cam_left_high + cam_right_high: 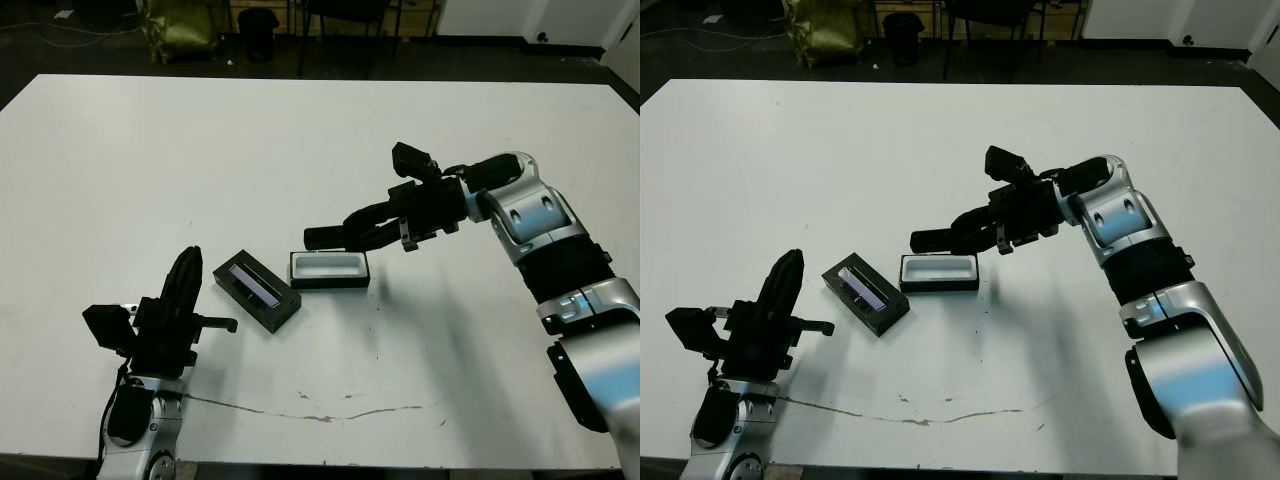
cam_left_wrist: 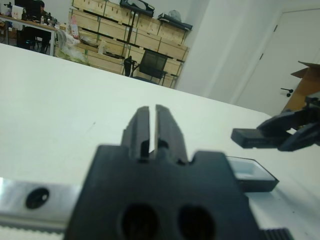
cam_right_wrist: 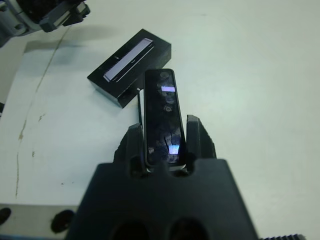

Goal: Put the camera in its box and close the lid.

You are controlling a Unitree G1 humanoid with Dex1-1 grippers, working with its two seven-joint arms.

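While the right arm reaches in from the right side of the white table (image 1: 150, 150), bent at the elbow with its forearm stretched toward the middle, the right gripper (image 1: 335, 236) hangs just above the box (image 1: 329, 269). Its two fingers are clamped on the camera (image 3: 161, 117), one on each long side of the slim black bar, whose glossy face shows in the right wrist view. The bar's free end sticks out past the fingertips, over the left end of the box, and is not touching it.

The box sits near the table's middle, open side up, with only its white lining showing inside. Just beside it, on the robot's left, lies the lid (image 1: 257, 290), turned at an angle to the box, its purplish panel facing up.

The left arm rests low at the near left corner of the table, well apart from the lid. The left gripper (image 2: 153, 131) points away from the robot, its fingers drawn together with only a thin slit between them, holding nothing.
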